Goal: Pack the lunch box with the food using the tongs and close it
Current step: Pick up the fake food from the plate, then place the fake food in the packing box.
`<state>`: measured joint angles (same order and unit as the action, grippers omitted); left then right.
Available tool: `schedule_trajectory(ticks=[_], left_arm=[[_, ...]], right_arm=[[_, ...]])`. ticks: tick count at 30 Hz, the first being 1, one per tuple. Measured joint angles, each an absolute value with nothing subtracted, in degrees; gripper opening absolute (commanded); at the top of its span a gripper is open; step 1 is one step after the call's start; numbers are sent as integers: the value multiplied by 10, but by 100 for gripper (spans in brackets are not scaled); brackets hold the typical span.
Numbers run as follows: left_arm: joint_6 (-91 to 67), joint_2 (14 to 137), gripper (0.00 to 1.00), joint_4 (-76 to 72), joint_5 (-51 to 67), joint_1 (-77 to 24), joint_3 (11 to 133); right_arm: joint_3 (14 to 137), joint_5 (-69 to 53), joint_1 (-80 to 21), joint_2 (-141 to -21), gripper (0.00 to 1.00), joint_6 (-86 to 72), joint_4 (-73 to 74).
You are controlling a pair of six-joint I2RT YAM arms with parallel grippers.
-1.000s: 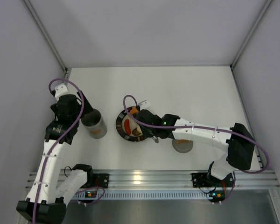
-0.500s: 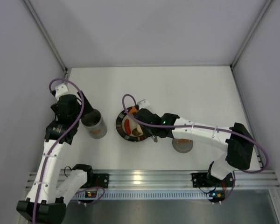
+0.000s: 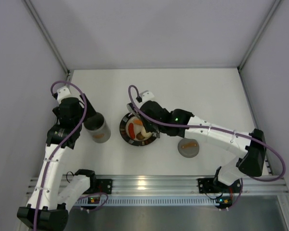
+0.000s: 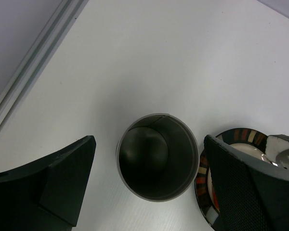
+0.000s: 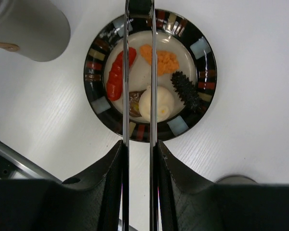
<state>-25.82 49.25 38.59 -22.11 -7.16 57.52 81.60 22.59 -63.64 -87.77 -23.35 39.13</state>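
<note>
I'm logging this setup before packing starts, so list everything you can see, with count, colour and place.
lunch box: one, grey metal, open and empty, left of the plate
lid: one, grey with orange-brown handle, on the table right of the plate
plate: one, black patterned rim, beige centre, mid-table
red sausage: one, on the plate
orange piece: one, on the plate
white lump: one, on the plate
dark spiky piece: one, on the plate
brown bit: one, small, beside the white lump
tongs: one pair, silver, over the plate
table: one, white
left pincer: black, open, flanking the lunch box
right pincer: black, shut on the tongs
</note>
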Motion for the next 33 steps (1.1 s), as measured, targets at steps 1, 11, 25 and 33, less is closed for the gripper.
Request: schedule_trajectory(ticks=[1,11,25,33], left_arm=[[-258,493,99,386,-221,-72,575],[-271,530,99,390,-237,-72,590],[-314,646,99,401,-232,-33,677],[-324,654,99,399,-204,10,687]], right_arm=[[820,223,-636,-874,15,-230,392],[894,133,-638,-860,13,-205,391],[972,26,-660,-932,13,-190,379],[984,6,-665,-963,13,-185,378]])
